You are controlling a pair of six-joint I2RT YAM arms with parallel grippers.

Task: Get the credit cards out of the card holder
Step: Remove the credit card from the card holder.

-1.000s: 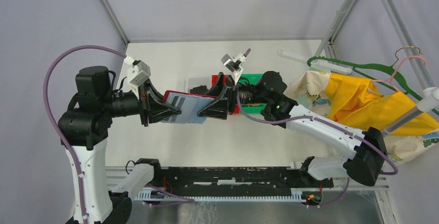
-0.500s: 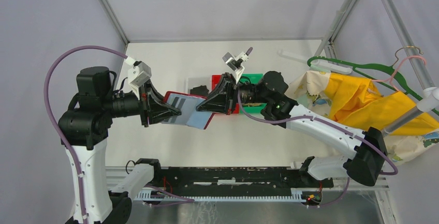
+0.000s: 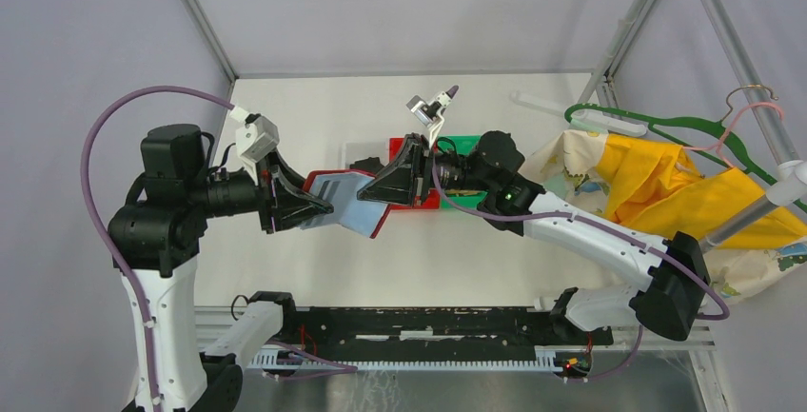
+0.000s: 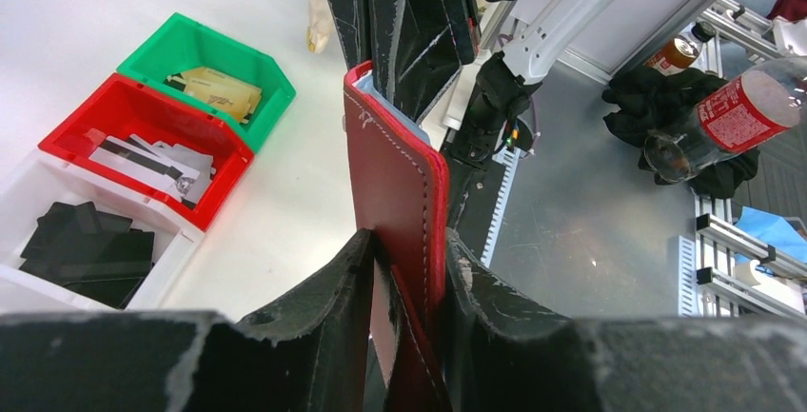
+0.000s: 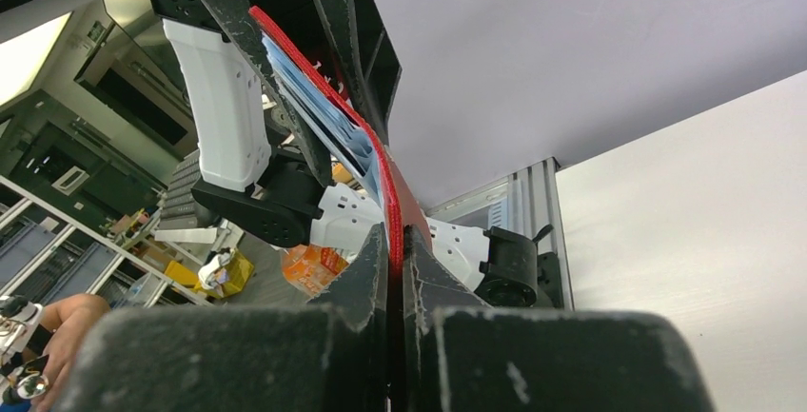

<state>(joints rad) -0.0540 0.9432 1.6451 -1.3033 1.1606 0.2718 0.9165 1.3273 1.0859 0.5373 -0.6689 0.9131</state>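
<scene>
Card holder [image 3: 344, 205] is held off the table [image 3: 285, 127], mid-workspace, spread open between both arms. My left end effector [image 4: 404, 241] pinches its red cover at one edge. My right end effector [image 5: 397, 236] is clamped on the opposite flap. Pale blue-grey leaves [image 5: 319, 112] fan out inside. I can't make out cards among them.

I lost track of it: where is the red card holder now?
Top view: the card holder is held off the table between the left gripper and right gripper, near the red bin.
</scene>
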